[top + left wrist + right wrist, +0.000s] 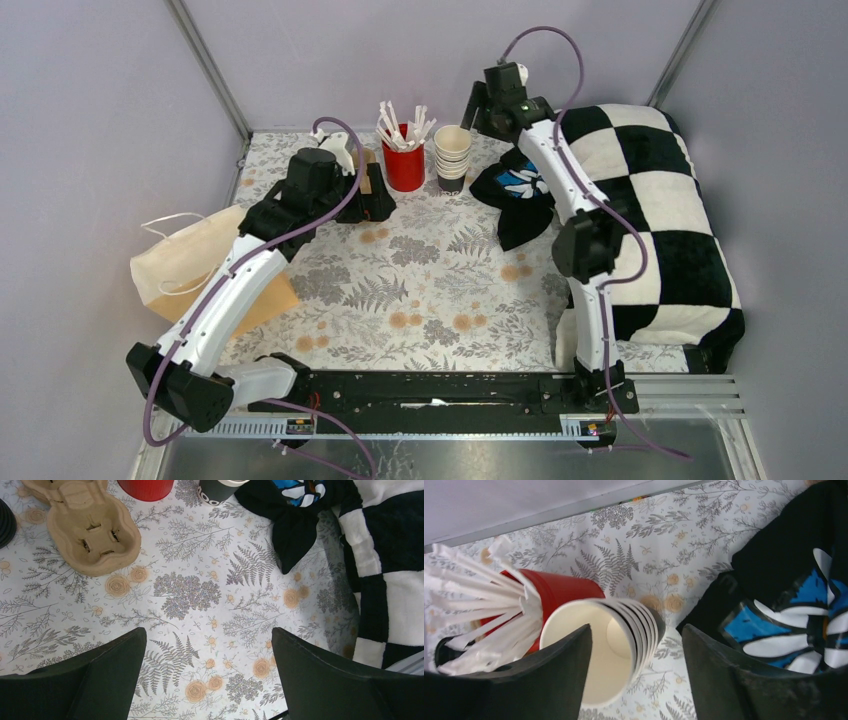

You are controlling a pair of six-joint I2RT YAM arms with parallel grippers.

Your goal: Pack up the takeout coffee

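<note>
Beside the red cup [564,592], we find the right gripper [635,630], jaws apart, above the lidless stack [619,645] and not yet around it; left gripper [208,635] wide, empty.

I read carrier [92,535] as moulded pulp, matt, rough; stacked cups [609,650] smooth paper; checkered blanket [660,220] plush cloth; surface [200,595] smooth print.
</note>
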